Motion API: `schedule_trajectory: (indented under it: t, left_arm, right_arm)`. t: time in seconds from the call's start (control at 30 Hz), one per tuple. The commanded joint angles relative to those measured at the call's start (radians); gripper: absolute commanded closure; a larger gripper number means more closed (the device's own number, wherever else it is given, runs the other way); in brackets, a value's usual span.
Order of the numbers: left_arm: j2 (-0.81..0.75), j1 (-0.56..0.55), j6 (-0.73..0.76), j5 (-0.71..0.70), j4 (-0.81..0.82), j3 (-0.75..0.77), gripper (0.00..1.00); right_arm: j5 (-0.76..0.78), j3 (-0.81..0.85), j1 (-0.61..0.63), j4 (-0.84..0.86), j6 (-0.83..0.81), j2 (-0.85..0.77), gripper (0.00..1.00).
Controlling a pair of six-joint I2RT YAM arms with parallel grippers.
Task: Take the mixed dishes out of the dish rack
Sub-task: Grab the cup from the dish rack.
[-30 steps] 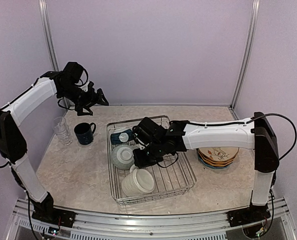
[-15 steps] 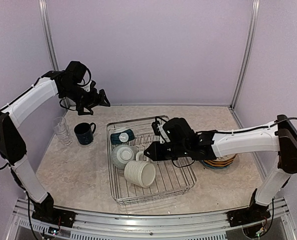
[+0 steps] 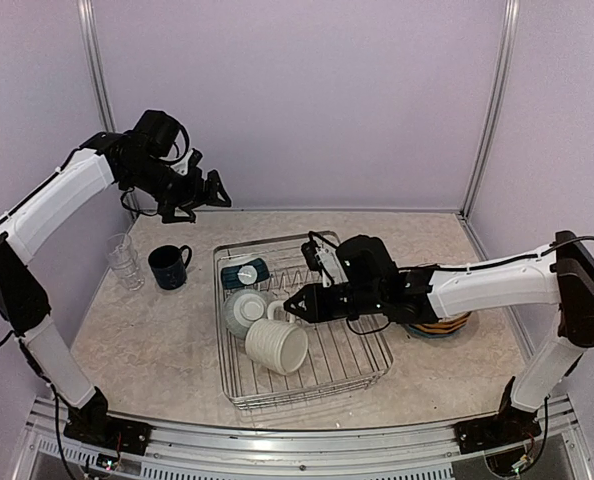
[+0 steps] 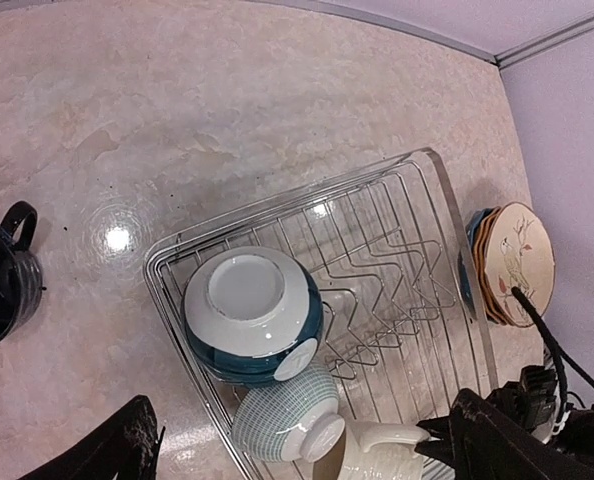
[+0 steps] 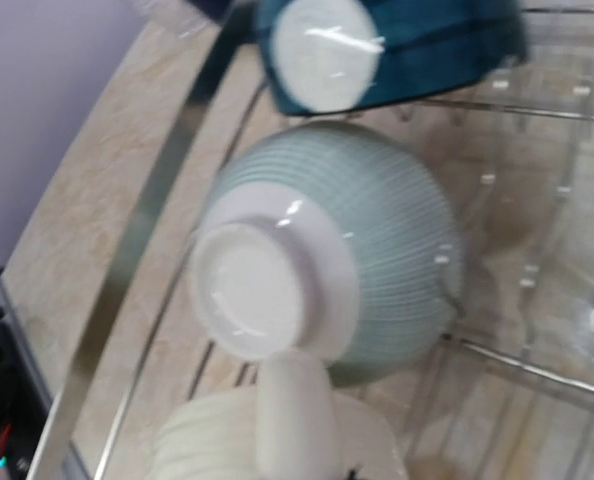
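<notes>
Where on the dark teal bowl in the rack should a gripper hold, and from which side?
Probably the white foot ring, from above. The teal bowl sits upside down in the rack: its rim faces down, its wall is smooth, only the ring stands up.

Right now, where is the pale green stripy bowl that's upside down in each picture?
Top external: the pale green ribbed bowl is left of centre, inside the silver wire dish rack.
Left wrist: bowl at the bottom edge, middle.
Right wrist: bowl fills the centre.
Shared landmark: the cream ribbed mug lies next to it in every view.
</notes>
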Motion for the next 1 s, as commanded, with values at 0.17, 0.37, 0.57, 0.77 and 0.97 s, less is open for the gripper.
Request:
schedule_trajectory:
  t: [0.17,0.37,0.57,0.77,0.97]
  left_arm:
    - [-0.026,0.004,0.041,-0.053,0.033,0.053,0.04]
    - [-0.119,0.029,0.047,0.003,0.155,-0.123,0.04]
    - [-0.154,0.043,0.054,0.006,0.18,-0.157,0.04]
    - [-0.166,0.066,0.039,0.039,0.194,-0.185,0.04]
    - [-0.173,0.066,0.037,0.051,0.199,-0.194,0.04]
  right_arm:
    - [-0.197,-0.041,-0.001,0.12,-0.032,0.014,0.84]
    - [-0.248,-0.045,0.001,0.246,0.018,0.093,0.8]
    - [-0.25,-0.03,0.016,0.304,0.034,0.156,0.72]
    - [-0.237,-0.007,0.017,0.255,-0.011,0.172,0.68]
    - [-0.283,0.02,0.019,0.236,-0.127,0.195,0.59]
